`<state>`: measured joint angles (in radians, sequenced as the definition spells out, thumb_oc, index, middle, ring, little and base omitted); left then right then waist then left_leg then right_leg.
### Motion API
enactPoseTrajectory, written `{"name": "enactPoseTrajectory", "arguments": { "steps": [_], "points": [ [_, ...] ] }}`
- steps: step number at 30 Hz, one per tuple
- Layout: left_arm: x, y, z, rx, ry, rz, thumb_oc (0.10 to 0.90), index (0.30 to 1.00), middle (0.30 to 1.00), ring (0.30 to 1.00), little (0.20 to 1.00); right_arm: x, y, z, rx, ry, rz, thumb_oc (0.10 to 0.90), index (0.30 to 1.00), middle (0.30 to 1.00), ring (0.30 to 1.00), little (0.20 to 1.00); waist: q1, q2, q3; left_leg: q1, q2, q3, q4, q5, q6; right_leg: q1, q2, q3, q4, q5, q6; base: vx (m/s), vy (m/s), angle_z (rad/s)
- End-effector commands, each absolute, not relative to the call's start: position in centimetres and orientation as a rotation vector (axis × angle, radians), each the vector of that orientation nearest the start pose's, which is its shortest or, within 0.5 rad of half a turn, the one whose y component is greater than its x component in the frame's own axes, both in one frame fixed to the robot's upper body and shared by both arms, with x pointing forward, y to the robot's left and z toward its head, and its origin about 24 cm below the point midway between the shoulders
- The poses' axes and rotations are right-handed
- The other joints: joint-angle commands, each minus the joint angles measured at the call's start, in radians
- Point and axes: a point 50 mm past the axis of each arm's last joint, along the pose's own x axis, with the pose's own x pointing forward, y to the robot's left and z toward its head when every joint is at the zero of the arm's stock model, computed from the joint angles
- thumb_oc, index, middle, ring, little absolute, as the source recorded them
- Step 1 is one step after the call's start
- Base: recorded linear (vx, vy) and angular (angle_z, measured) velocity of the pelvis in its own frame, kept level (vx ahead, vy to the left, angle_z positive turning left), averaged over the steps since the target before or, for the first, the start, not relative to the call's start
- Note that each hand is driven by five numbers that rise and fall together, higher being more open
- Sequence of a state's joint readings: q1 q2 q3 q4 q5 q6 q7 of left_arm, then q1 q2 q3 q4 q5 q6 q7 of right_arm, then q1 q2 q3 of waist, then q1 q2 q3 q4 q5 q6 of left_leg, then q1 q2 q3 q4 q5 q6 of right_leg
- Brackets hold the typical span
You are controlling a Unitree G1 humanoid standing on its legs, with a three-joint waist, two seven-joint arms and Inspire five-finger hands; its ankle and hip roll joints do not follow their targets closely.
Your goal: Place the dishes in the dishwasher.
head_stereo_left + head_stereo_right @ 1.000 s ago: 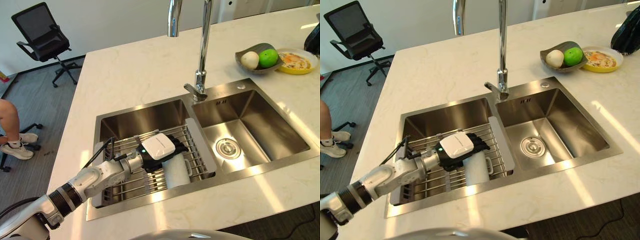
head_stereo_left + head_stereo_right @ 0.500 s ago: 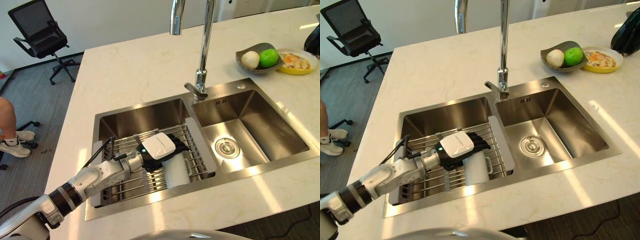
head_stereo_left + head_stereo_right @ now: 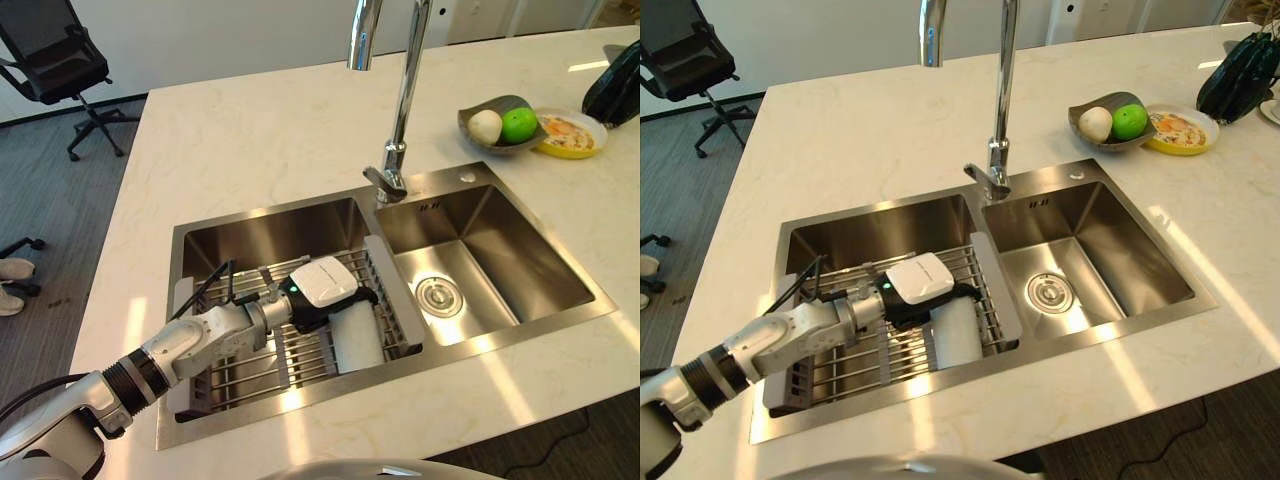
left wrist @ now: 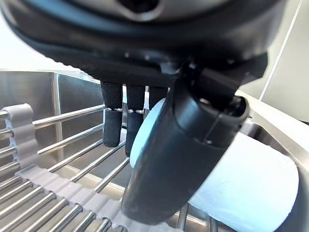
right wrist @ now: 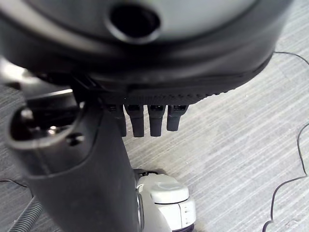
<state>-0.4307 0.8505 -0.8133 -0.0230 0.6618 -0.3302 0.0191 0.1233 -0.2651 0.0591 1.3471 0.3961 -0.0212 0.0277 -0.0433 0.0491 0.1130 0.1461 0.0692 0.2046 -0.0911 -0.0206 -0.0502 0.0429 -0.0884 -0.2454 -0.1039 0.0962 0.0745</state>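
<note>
On the pale marble counter (image 3: 260,150): steel double sink (image 3: 500,260) with tall tap (image 3: 400,100). Left basin holds a wire rack (image 3: 250,355); a white cup (image 3: 355,340) lies on its side there. Left hand (image 3: 325,300) is closing on the cup, thumb against the cup. Right hand (image 5: 145,116) hangs over grey floor, fingers relaxed, holding nothing. Far corner: grey bowl of fruit (image 3: 495,122), yellow plate (image 3: 570,135). Office chair (image 3: 50,50) on grey floor beyond.

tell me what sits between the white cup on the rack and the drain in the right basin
In the left eye view, the rack's grey end bar and the sink divider lie between the white cup and the drain; beyond them is bare basin floor.
</note>
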Motion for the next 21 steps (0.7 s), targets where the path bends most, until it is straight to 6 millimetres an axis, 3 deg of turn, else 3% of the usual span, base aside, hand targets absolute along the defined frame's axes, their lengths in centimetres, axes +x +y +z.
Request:
{"name": "enactPoseTrajectory", "arguments": {
  "steps": [1, 7, 11, 16, 19, 21],
  "points": [
    [26.2, 11.0, 12.2, 1.435, -0.781, -0.859, 0.4, 0.3, 0.3, 0.3, 0.3, 0.5, -25.4, -16.7, 0.103, 1.406, -0.423, 0.8, 0.9, 0.9, 0.9, 0.9, -0.003, -0.033, -0.016, 0.003, 0.01, 0.016, 0.004, -0.035, -0.02, 0.061, -0.058, -0.052, 0.017, -0.09, 0.117, 0.0, 0.0, 0.0],
    [26.1, 11.4, 12.2, 1.422, -0.755, -0.866, 0.4, 0.3, 0.3, 0.3, 0.3, 0.9, -25.1, -16.8, 0.098, 1.401, -0.395, 0.8, 0.9, 0.9, 0.9, 0.9, 0.002, -0.035, -0.016, 0.002, 0.006, 0.01, 0.004, -0.037, -0.017, 0.064, -0.059, -0.051, 0.017, -0.09, 0.117, 0.0, 0.0, 0.0],
    [26.2, 13.0, 12.1, 1.421, -0.711, -0.786, 0.4, 0.3, 0.3, 0.3, 0.3, 1.4, -24.7, -16.9, 0.092, 1.388, -0.366, 0.8, 0.9, 0.9, 0.9, 0.9, 0.012, -0.037, -0.021, 0.0, 0.002, 0.001, 0.004, -0.035, -0.017, 0.07, -0.061, -0.059, 0.017, -0.093, 0.114, 0.0, 0.0, 0.0],
    [27.1, 17.9, 12.2, 1.392, -0.611, -0.454, 0.4, 0.3, 0.3, 0.3, 0.3, 1.5, -23.8, -17.1, 0.074, 1.385, -0.343, 0.8, 0.9, 0.9, 0.9, 0.9, 0.04, -0.043, -0.024, -0.007, 0.005, -0.022, 0.004, -0.027, -0.025, 0.084, -0.059, -0.08, 0.017, -0.101, 0.107, 0.0, -0.008, 0.05],
    [26.8, 19.3, 12.6, 1.364, -0.59, -0.356, 0.4, 0.3, 0.3, 0.3, 0.3, 1.7, -23.5, -17.2, 0.066, 1.38, -0.332, 0.8, 0.9, 0.9, 0.9, 0.9, 0.044, -0.044, -0.029, -0.011, 0.005, -0.031, 0.004, -0.023, -0.026, 0.087, -0.059, -0.088, 0.017, -0.105, 0.105, 0.01, -0.012, 0.14],
    [26.4, 21.8, 13.0, 1.252, -0.536, -0.168, 0.4, 0.3, 0.3, 0.3, 0.3, 2.1, -22.8, -17.3, 0.053, 1.373, -0.308, 0.8, 0.9, 0.9, 0.9, 0.9, 0.063, -0.045, -0.031, -0.007, 0.01, -0.046, 0.004, -0.025, -0.032, 0.102, -0.055, -0.1, 0.017, -0.115, 0.1, 0.04, -0.021, 0.26]
  ]
}}
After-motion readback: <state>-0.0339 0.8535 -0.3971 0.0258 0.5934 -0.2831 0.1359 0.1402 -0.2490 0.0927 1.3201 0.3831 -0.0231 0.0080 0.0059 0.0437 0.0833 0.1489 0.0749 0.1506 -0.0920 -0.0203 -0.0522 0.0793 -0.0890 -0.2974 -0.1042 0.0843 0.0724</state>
